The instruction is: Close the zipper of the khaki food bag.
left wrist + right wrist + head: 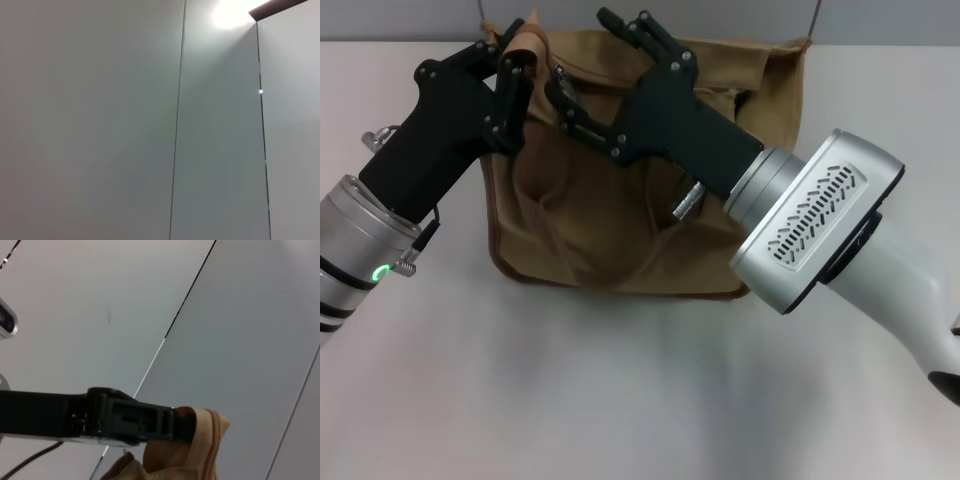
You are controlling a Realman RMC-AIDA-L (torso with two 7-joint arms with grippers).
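2 pincers at the bag on the counter

The bag [620, 220] lies on the white counter [620, 400], toward its far edge; the left pincer [512, 62] is at the bag's far left corner, pinched tight on a fold of the tan cloth; the right wrist view shows this fold with the zipper [216, 440] running along it; the right pincer [590, 70] is over the bag's top edge with its fingers [650, 35] spread wide, holding nothing.

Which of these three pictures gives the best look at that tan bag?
The head view: it shows the whole khaki food bag on the table, with the left gripper pinching its far corner. The right wrist view catches only that pinched fabric corner. The left wrist view shows none of it.
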